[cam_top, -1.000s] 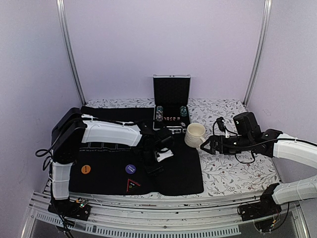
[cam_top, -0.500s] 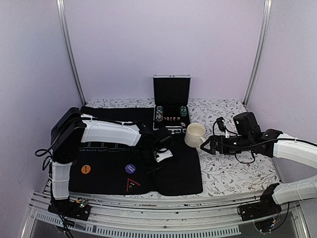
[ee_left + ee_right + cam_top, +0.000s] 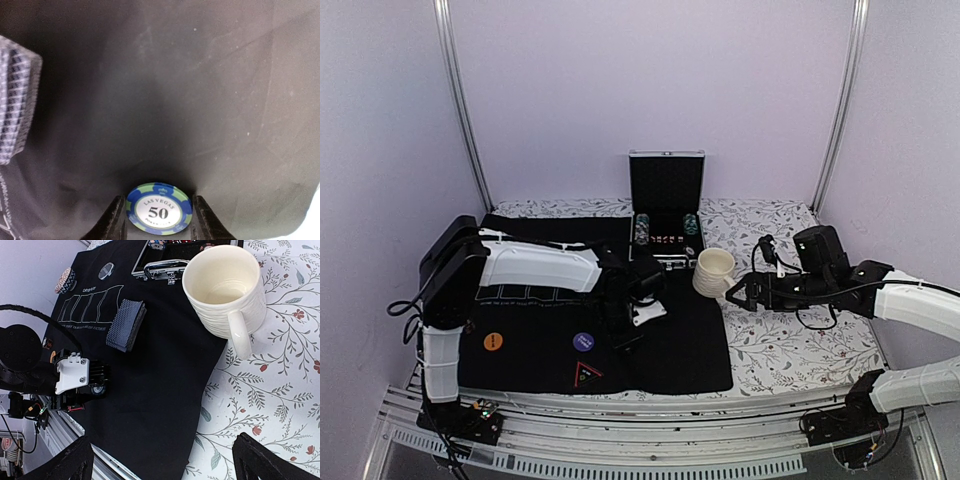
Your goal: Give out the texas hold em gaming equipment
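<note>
Left arm on the mat with one chip, slightly shifted from 1 s ago; right arm unchanged.
The left gripper [image 3: 159, 225] now sits a little further left on the black mat [image 3: 680, 345]. Its fingers [image 3: 116, 222] are narrowed to chip width, pinching the poker chip [image 3: 159, 207] marked "50" by its rim. Whether the chip touches the cloth cannot be told. The card deck [image 3: 126, 324] lies apart and is cut off in the left wrist view. The right gripper [image 3: 165, 452] is spread wide and empty, just beside the cream mug [image 3: 225, 287].
</note>
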Robot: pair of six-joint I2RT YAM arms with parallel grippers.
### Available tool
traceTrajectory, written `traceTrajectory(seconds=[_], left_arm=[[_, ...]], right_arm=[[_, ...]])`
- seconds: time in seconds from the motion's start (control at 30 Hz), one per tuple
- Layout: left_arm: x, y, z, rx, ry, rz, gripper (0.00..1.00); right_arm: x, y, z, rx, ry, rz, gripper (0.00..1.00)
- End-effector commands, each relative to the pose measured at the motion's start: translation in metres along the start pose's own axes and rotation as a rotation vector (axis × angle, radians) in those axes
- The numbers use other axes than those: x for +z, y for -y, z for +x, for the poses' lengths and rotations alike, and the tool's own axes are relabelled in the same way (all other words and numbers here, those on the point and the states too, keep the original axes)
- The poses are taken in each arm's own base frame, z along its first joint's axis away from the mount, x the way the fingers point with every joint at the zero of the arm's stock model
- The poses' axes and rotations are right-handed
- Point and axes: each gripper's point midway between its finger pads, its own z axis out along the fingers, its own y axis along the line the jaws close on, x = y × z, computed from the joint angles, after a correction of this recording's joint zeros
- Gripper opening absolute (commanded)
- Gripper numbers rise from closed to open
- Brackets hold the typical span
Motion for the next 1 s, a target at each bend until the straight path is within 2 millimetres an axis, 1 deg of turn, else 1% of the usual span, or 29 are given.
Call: traceTrajectory(seconds=[0.0,0.13,0.2,0.23,0.27,0.33,0.5,0.57,0.63,0.7,0.73,0.83,0.93,0.97], left_arm=[[-0.022,-0.006,-0.003,-0.034,0.048,0.006,0.32],[-0.031,-0.012,-0.005,-0.047,0.069,-0.005,0.32],[-0.031,-0.016,-0.001,-0.060,0.064,-0.013,0.32],[-0.035,-0.018,0.001,-0.068,0.072,-0.017,0.32],[-0.044,-0.021,0.002,-0.079,0.093,-0.024,0.32],[-0.049,-0.027,0.009,-0.109,0.101,-0.030,0.32],[-0.057,-0.035,0.037,-0.202,0.134,0.005,0.32],[-0.058,-0.041,0.052,-0.251,0.129,0.005,0.32],[-0.064,-0.045,0.059,-0.322,0.165,0.058,0.31],[-0.073,-0.049,0.064,-0.401,0.226,0.104,0.32],[-0.077,-0.054,0.068,-0.438,0.242,0.097,0.31],[-0.082,-0.082,0.091,-0.561,0.224,0.011,0.31],[-0.094,-0.108,0.106,-0.707,0.276,-0.034,0.29],[-0.096,-0.118,0.116,-0.766,0.293,-0.053,0.28]], right_arm=[[-0.005,0.001,-0.002,0.001,0.020,0.007,0.99],[-0.007,0.001,-0.003,-0.002,0.027,0.008,0.99],[-0.008,0.001,-0.004,-0.003,0.029,0.009,0.99],[-0.009,0.001,-0.004,-0.003,0.029,0.009,0.99],[-0.010,0.001,-0.004,-0.003,0.029,0.010,0.99],[-0.013,0.000,-0.006,-0.006,0.038,0.012,0.99],[-0.018,0.000,-0.012,-0.025,0.066,0.027,0.99],[-0.017,0.002,-0.012,-0.037,0.070,0.036,0.99],[-0.014,0.002,-0.012,-0.050,0.070,0.030,0.99],[-0.010,-0.002,-0.012,-0.067,0.074,0.000,0.99],[-0.008,-0.004,-0.012,-0.079,0.075,-0.015,0.99],[-0.001,-0.003,-0.014,-0.109,0.079,-0.013,0.99],[0.005,0.000,-0.017,-0.146,0.068,0.007,0.99],[0.006,0.000,-0.017,-0.159,0.065,0.008,0.99]])
